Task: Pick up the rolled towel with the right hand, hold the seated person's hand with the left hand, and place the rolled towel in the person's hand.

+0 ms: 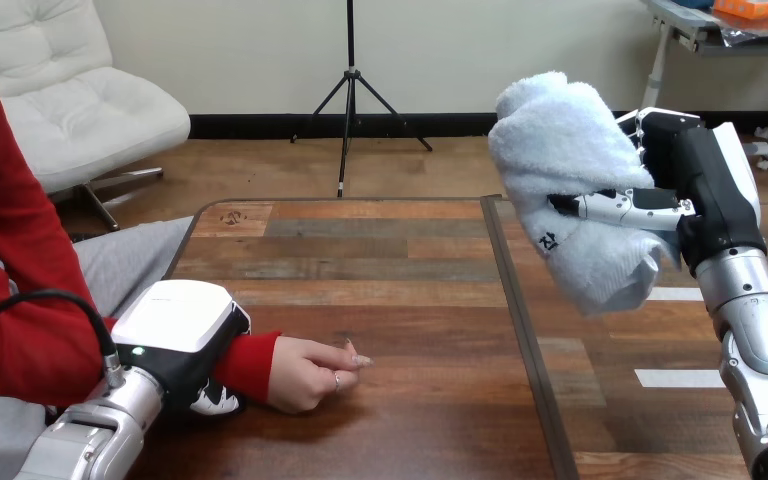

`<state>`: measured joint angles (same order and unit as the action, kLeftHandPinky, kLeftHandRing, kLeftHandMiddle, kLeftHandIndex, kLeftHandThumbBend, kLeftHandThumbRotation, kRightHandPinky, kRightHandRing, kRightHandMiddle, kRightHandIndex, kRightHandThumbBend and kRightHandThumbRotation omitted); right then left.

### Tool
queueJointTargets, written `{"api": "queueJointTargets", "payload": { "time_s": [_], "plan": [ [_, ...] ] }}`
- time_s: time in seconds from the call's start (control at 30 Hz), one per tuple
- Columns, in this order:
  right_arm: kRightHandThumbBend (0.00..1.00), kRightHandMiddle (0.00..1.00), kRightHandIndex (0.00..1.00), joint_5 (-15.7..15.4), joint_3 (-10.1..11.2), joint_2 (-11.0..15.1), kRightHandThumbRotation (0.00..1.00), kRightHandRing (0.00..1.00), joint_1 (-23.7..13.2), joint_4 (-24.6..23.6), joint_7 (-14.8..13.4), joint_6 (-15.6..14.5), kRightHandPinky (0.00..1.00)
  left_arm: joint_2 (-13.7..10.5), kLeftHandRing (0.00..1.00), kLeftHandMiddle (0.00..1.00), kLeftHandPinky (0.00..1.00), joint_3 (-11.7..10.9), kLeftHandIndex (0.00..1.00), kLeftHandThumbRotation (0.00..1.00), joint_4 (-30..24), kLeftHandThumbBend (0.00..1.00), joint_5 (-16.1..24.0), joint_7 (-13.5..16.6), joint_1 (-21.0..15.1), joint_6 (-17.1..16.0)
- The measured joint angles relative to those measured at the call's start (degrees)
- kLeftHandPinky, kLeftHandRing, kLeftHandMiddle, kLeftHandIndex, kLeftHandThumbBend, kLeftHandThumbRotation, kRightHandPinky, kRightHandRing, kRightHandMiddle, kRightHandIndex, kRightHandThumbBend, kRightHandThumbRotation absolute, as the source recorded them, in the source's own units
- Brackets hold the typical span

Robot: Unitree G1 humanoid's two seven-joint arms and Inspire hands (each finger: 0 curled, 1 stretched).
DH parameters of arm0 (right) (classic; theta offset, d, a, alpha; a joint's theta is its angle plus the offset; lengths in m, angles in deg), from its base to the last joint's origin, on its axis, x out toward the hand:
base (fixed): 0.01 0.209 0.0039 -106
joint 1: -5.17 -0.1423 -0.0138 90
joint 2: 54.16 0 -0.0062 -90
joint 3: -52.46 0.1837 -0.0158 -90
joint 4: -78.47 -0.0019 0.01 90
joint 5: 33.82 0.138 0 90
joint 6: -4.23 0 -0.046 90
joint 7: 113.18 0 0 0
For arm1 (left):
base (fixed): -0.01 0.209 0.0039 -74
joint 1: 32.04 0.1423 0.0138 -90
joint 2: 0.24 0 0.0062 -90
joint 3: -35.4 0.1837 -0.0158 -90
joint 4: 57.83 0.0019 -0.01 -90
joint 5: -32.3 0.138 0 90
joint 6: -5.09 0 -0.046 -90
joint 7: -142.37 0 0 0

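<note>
My right hand (705, 190) is raised above the table's right half, shut on the rolled towel (570, 170). The towel is pale blue-white and thick, and my thumb lies across its front. The person's hand (310, 375) rests on the table at the lower left, loosely closed with knuckles up, coming out of a red sleeve. My left hand (180, 330) sits over that sleeve's cuff, and its fingers (216, 400) curl round the wrist from the near side. The towel hangs well to the right of the person's hand and above it.
The wooden table (410, 300) is made of two tops with a dark seam (520, 330) running front to back. White tape strips (675, 378) lie on the right top. The person sits at the left side.
</note>
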<state>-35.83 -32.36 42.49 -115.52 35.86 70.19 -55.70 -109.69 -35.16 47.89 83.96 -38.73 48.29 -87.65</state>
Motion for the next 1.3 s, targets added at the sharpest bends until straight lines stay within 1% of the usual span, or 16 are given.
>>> {"api": "queueJointTargets", "payload": {
  "time_s": [0.2,0.57,0.8,1.0,1.3],
  "plan": [
    [0.81,0.39,0.42,-0.07,0.00,0.00,0.00,0.33,0.00,0.00,0.00,-0.04,0.28,0.00,0.40,0.44,0.34,-0.13,0.44,0.00,0.07,0.57,-0.86,1.19,0.28,-0.28],
    [0.81,0.40,0.42,-0.06,0.00,-0.04,0.00,0.33,0.00,0.00,0.00,-0.17,0.28,-0.14,0.36,0.41,0.29,-0.31,0.43,0.00,0.46,0.59,-2.02,3.35,0.74,-1.95],
    [0.81,0.39,0.42,-0.06,0.00,-0.11,0.00,0.33,0.00,0.00,0.00,-0.17,0.28,-0.26,0.35,0.40,0.28,-0.64,0.42,0.00,0.51,0.61,-2.75,3.97,1.02,-2.59],
    [0.81,0.39,0.42,-0.24,-0.01,-0.15,0.00,0.33,0.01,0.00,-0.09,-0.15,0.28,-0.32,0.35,0.40,0.27,-1.40,0.42,0.00,0.51,0.60,-4.09,4.38,1.74,-3.15],
    [0.80,0.40,0.42,-1.09,-0.05,-0.45,0.00,0.34,0.07,0.00,-1.29,-0.15,0.29,-0.47,0.34,0.39,0.27,-2.55,0.41,0.00,0.51,0.59,-5.87,4.39,2.76,-3.86]
  ]
}}
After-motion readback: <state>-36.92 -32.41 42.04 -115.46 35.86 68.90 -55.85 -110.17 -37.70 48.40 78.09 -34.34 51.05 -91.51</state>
